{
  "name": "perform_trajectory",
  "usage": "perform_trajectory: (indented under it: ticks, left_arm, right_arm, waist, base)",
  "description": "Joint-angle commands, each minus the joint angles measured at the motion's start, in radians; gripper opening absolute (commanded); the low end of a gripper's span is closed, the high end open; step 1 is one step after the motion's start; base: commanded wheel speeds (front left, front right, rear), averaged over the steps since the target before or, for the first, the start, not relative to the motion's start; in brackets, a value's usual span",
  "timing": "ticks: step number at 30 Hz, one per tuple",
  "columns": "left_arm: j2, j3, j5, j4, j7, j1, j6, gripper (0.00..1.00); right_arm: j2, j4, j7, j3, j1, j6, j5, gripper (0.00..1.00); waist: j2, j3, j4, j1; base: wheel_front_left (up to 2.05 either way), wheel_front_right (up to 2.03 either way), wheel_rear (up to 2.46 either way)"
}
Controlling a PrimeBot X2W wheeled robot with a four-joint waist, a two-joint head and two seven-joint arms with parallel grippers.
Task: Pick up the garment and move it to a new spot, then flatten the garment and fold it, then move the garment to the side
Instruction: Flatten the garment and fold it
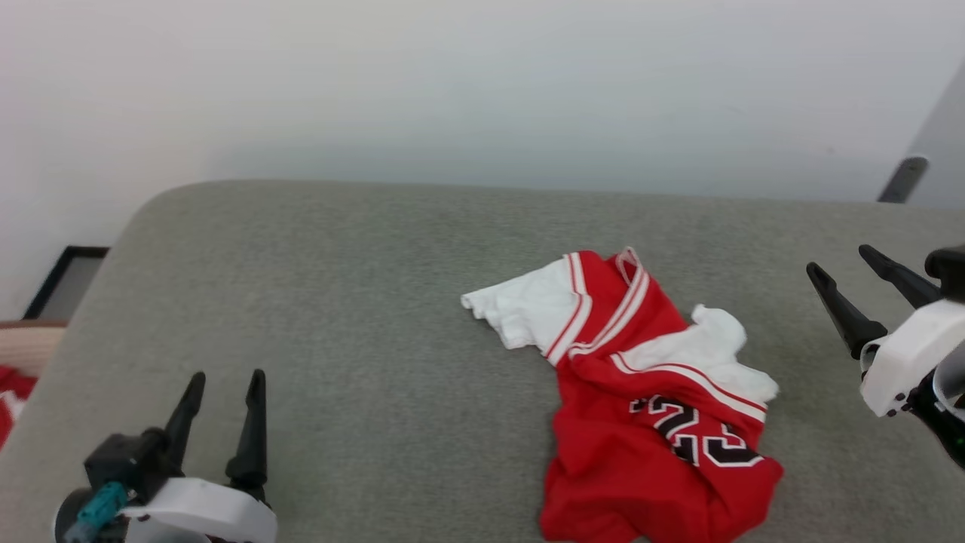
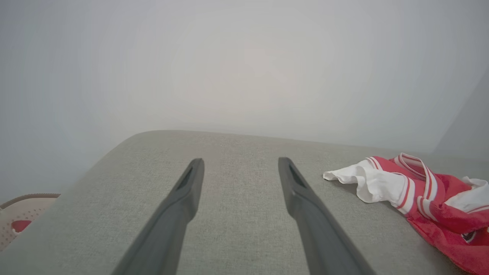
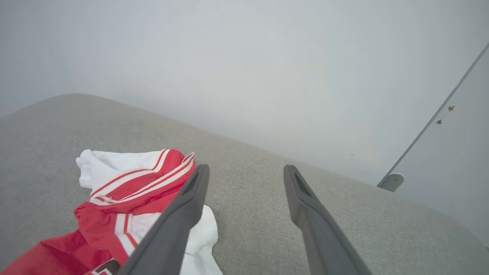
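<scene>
Garment [image 1: 626,430] bunched on pad [image 1: 339,302], poss. sofa, L gripper [image 1: 226,375], R gripper [image 1: 837,258] spread

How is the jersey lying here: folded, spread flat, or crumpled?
Crumpled. The garment lies bunched on the grey cushion, its cloth wrinkled and twisted over itself, with no neat fold and no flat spread.

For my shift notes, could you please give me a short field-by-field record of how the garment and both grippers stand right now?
surface: grey, cushioned
garment: red and white jersey, crumpled in a heap, black number partly showing
garment place: right of centre on the surface
left gripper: jaws open, empty, well clear of the garment
right gripper: jaws open, empty, to the garment's right, not touching it
task stage: flattening and folding not yet done
</scene>
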Motion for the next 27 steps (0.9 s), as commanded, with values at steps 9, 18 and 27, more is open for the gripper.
perform_trajectory:
  ticks: [9, 18, 27]
  left_arm:
    - [0.055, -0.035, -0.025, -0.078, 0.116, -0.073, -0.019, 1.0]
    - [0.168, -0.171, -0.11, -0.084, 0.333, -0.31, -0.043, 1.0]
    - [0.267, -0.356, -0.373, 0.052, 0.626, -0.604, -0.043, 1.0]
  right_arm:
    - [0.078, -0.129, -0.157, -0.213, 0.152, -0.001, -0.173, 1.0]
    - [0.218, -0.305, -0.166, -0.436, 0.298, -0.001, -0.332, 1.0]
    - [0.3, -0.423, -0.119, -0.497, 0.326, -0.001, -0.385, 1.0]
  waist:
    - [0.0, 0.058, -0.126, 0.0]
    - [0.0, 0.156, -0.199, 0.0]
    - [0.0, 0.264, -0.265, 0.0]
  base:
    - [0.0, 0.0, 0.0]
    - [0.0, 0.0, 0.0]
    - [0.0, 0.0, 0.0]
